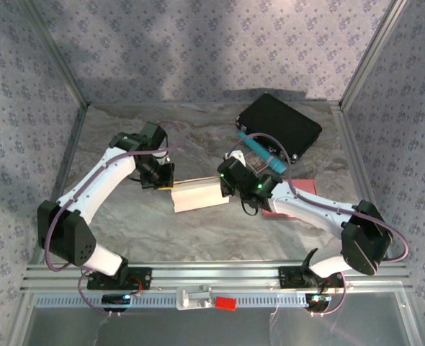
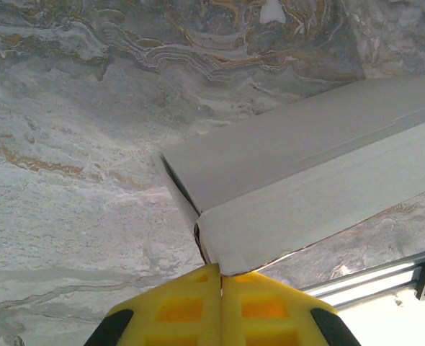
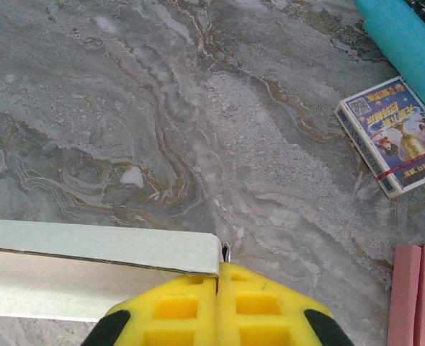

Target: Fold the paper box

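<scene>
The paper box (image 1: 198,196) is held up, partly folded, at the centre of the top view. The left gripper (image 2: 221,280) and right gripper (image 3: 218,280) each pinch one end corner, fingers closed on the card. Hold both grips firm and move the ends evenly so the card does not tear.

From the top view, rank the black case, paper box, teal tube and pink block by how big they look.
1. black case
2. paper box
3. teal tube and pink block: left unranked, since the right arm hides part of each.
</scene>
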Controlling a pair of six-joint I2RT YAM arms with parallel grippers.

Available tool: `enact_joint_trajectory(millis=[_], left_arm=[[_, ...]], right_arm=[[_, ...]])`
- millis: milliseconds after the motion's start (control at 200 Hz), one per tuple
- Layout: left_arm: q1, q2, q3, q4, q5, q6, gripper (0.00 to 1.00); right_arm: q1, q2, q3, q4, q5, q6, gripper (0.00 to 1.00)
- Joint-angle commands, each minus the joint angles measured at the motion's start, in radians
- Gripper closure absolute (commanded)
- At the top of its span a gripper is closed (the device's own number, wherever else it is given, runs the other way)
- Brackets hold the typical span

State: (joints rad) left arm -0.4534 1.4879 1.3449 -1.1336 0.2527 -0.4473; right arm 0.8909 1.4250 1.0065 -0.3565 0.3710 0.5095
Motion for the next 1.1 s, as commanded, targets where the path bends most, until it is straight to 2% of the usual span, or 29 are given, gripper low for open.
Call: enact_joint_trajectory(millis=[0,245,480,760,864,989,1094], left_arm=[[-0.001,0.013,0.034,-0.002,0.061,-0.004,0.95],[-0.007,-0.056,-0.095,0.133,0.044,0.014,0.97],[-0.059,-0.170,-0.254,0.295,-0.026,0.038,0.97],[-0.107,-0.213,-0.325,0.312,-0.110,0.042,0.97],[-0.119,-0.213,-0.323,0.309,-0.128,0.044,0.97],[-0.141,-0.206,-0.322,0.304,-0.149,0.043,0.97],[-0.155,-0.211,-0.321,0.303,-0.167,0.038,0.97]], right_arm=[[0.014,0.031,0.000,-0.077,-0.046,0.009,1.00],[0.012,0.034,-0.002,-0.067,-0.049,0.010,1.00],[0.016,0.033,-0.005,-0.057,-0.047,0.006,1.00],[0.016,0.012,0.027,-0.116,-0.055,0.030,1.00],[-0.019,-0.019,0.069,-0.194,-0.141,0.105,0.85],[-0.087,-0.089,0.074,-0.266,-0.304,0.253,0.60],[-0.177,-0.170,0.028,-0.250,-0.442,0.362,0.49]])
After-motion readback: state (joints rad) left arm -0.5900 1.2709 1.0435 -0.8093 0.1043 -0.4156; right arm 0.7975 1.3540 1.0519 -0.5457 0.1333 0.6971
